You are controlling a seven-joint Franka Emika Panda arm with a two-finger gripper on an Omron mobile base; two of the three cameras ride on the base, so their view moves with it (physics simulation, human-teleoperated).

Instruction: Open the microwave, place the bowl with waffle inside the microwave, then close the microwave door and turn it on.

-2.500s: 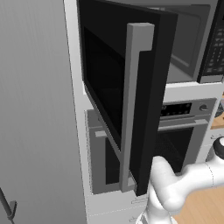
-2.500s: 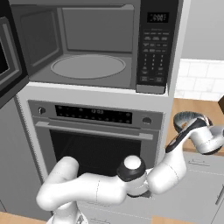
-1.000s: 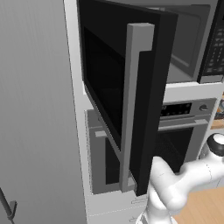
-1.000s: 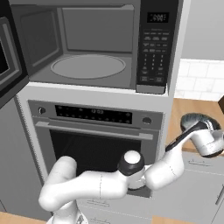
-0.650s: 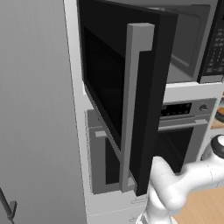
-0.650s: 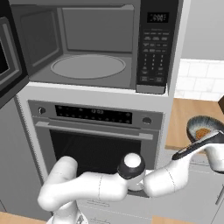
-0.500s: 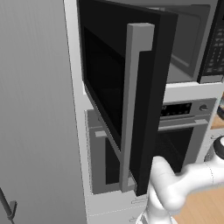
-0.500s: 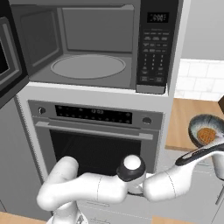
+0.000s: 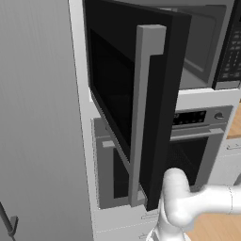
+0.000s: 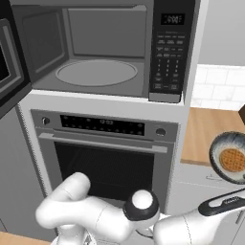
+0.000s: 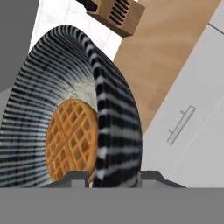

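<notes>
A home kitchen.
Microwave [image 10: 103,48] built in above an oven [image 10: 105,153], wood counter [image 10: 206,134], white tile [image 10: 220,88], grey cabinets [image 9: 37,117].

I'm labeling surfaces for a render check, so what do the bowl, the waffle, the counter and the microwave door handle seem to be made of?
The bowl looks like glazed ceramic: black and white striping on a thick rim. The waffle is golden-brown baked batter with a grid of pockets. The counter looks like matte wood, with warm tan grain. The microwave door handle is a flat grey bar, likely brushed metal, possibly plastic.
</notes>
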